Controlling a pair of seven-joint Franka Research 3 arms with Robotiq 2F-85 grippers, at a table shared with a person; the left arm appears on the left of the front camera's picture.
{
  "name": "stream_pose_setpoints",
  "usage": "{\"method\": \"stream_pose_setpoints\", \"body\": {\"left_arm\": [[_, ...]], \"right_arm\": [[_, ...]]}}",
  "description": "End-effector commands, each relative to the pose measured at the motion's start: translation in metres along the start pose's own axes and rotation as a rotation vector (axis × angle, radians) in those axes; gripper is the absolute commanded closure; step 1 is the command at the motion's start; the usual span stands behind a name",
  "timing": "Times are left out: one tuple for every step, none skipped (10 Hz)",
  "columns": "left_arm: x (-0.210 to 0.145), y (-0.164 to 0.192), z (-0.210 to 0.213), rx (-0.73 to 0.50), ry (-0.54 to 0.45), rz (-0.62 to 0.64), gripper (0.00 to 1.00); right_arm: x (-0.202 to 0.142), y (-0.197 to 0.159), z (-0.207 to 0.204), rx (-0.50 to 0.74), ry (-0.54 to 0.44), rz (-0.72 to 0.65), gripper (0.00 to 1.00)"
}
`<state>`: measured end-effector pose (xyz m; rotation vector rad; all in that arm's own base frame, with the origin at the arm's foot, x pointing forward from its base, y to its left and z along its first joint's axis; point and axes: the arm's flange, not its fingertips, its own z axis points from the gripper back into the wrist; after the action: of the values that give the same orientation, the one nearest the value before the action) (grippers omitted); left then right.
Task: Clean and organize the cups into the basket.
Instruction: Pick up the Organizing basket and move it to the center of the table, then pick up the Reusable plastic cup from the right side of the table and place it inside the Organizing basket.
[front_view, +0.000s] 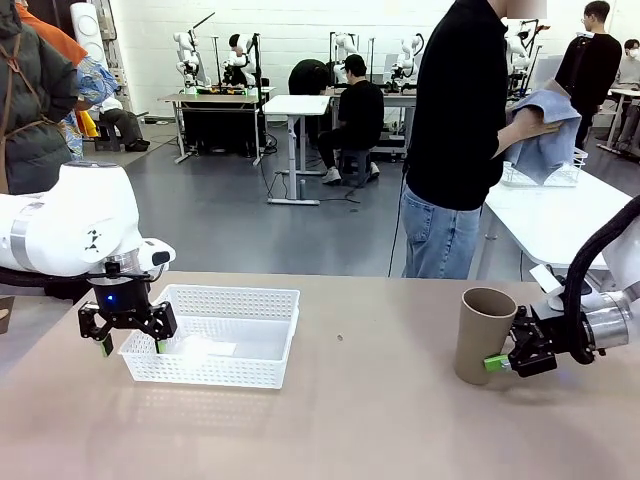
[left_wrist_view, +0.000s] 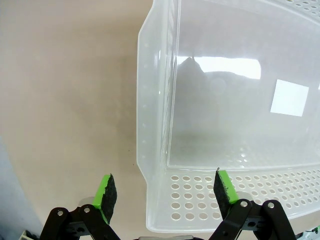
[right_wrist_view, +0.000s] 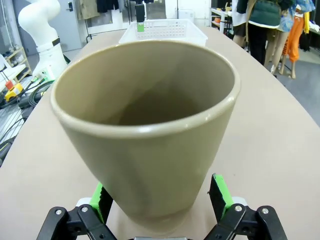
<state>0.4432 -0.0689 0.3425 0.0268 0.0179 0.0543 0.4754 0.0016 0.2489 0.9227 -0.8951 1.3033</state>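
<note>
The right gripper is reaching in from the side with its jaws spread wide and gripping nothing, its green pads flanking the lower part of the tan cup. The cup is standing upright, mouth up, on the table at the robot's right, well apart from the white basket. The step in hand is probably the grasp. It is going best if both pads are meeting the wall squarely and together, since a one-sided push is likely tipping a tall tumbler. A low hold suits the taper, because the wider body above is resisting slipping. The left gripper is also hanging unclenched, straddling the basket's near left corner. I cannot tell whether it is touching the plastic, and it should probably be leaving room for the cup's arrival.
</note>
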Motion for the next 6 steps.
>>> {"method": "stream_pose_setpoints", "body": {"left_arm": [[0.002,-0.003,0.000,0.041,0.010,0.017,0.00],[0.002,-0.002,-0.001,0.040,0.011,0.016,0.00],[0.001,-0.002,-0.001,0.041,0.011,0.014,0.00],[0.001,-0.001,-0.002,0.041,0.012,0.014,0.00],[0.001,-0.001,-0.002,0.039,0.013,0.011,0.00],[0.000,-0.001,-0.002,0.034,0.014,0.003,0.00]], "right_arm": [[0.003,-0.007,-0.009,0.030,-0.008,-0.027,0.00],[0.003,-0.006,-0.014,0.050,-0.015,-0.032,0.00],[0.005,-0.005,-0.018,0.068,-0.020,-0.029,0.00],[0.005,-0.004,-0.021,0.084,-0.025,-0.029,0.00],[0.005,-0.004,-0.023,0.096,-0.029,-0.023,0.00],[0.005,-0.003,-0.024,0.097,-0.029,-0.020,0.00]]}}
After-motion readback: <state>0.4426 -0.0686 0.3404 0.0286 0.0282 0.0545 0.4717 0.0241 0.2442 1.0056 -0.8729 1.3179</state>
